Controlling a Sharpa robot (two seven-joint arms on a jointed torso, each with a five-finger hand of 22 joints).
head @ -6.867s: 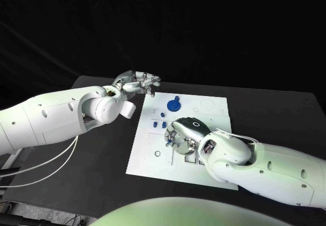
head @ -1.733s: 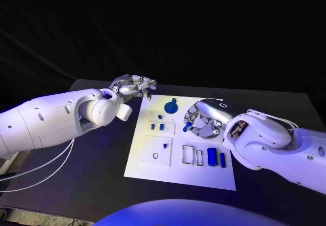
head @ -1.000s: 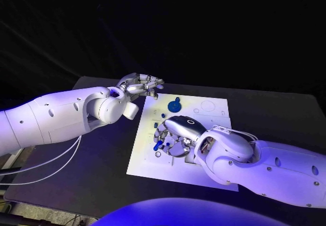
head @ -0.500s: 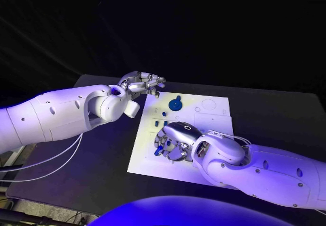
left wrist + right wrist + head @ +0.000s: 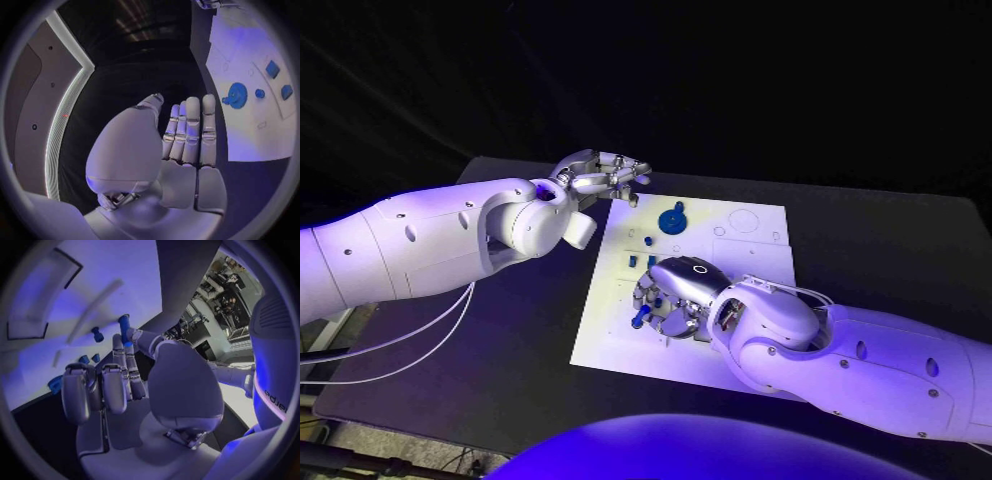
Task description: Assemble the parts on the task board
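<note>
The white task board [image 5: 620,340] lies mid-table. My right hand [image 5: 672,298] hovers low over its near left part and pinches a slim blue peg [image 5: 640,317] between thumb and a finger; the right wrist view shows that peg [image 5: 124,325] at the fingertips, close to a short blue peg [image 5: 95,333] standing in the board. A blue gear [image 5: 674,220] sits at the far end, with small blue parts [image 5: 640,262] between it and my hand. My left hand [image 5: 604,177] floats beyond the board's far left corner, fingers straight and together, holding nothing [image 5: 187,135].
The left wrist view shows the gear [image 5: 236,94] and two square blue parts [image 5: 279,80] on the board. Round outlines [image 5: 741,222] mark the far right of the board. My right forearm [image 5: 862,360] covers its near right part. Black table [image 5: 891,250] surrounds it.
My right hand has carried the blue peg from the board's far right side across to its near left part; over the last half second it barely shifted. The left hand stayed put.
</note>
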